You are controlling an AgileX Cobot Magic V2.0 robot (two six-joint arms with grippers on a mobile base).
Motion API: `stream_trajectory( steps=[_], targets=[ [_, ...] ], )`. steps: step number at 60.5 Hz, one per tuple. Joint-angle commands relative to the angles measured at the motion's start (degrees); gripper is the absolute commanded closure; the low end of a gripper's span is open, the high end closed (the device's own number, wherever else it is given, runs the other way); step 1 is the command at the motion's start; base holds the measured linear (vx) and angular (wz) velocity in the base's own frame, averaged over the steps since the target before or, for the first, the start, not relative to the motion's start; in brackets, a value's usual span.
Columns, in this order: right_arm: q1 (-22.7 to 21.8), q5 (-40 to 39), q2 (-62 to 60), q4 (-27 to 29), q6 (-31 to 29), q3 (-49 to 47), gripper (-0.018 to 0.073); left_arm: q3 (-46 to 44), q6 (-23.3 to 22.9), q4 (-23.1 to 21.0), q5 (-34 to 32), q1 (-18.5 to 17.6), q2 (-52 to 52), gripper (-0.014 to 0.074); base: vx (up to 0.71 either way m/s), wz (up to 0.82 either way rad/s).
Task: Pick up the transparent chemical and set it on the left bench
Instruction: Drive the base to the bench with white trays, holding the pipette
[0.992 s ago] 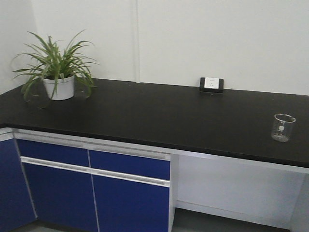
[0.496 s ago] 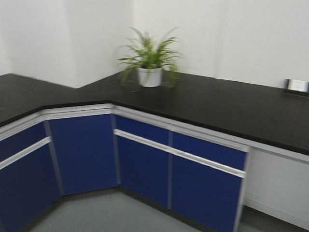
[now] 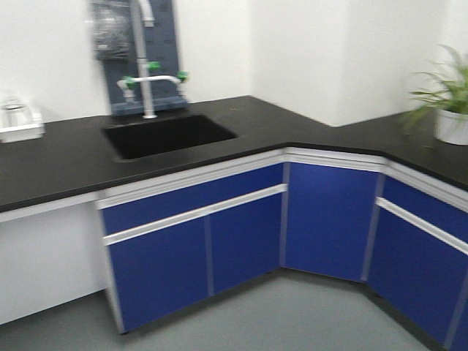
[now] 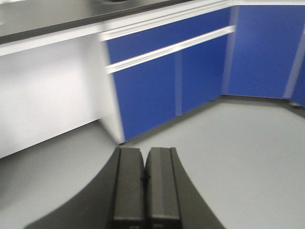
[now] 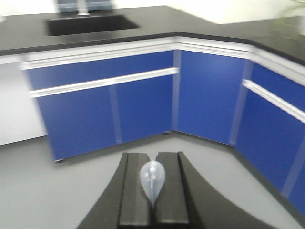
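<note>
Plant (image 3: 447,110) shifted right, sink (image 3: 170,136) ahead; right gripper (image 5: 153,160) pinches transparent chemical (image 5: 152,180), left gripper (image 4: 144,156) pressed together

Right tool (image 5: 152,191) clamped on transparent chemical (image 5: 152,179), bulb up, blue cabinets (image 5: 143,100), black sink (image 5: 88,24) behind

Matte black all over on the left gripper (image 4: 144,153): two flat, slab-like fingers (image 4: 127,186) with long straight edges, widening below into broad curved shoulders. Likewise on the right gripper (image 5: 153,156): black slab fingers (image 5: 136,191), small notch at the tips, curved flare beneath.
</note>
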Motion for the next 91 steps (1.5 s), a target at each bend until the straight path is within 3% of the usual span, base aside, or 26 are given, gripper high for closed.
stream_trajectory(
  steps=[1,69,91],
  targets=[
    [-0.01,-4.13,0.33,-0.38,-0.37,-1.76,0.0559,0.93,-0.45,-0.04,-4.49,-0.1,-1.1,0.06,-0.08,0.81],
    [-0.01,-4.13,0.33,-0.38,-0.37,-1.76,0.0559,0.93,-0.45,-0.04,-4.49,-0.1,-1.1,0.06,0.13,0.67],
    [-0.01,-3.99,0.33,-0.38,-0.37,-1.76,0.0559,0.93,-0.45,-0.04,-4.49,-0.1,-1.1,0.06,0.34,0.26]
  ],
)
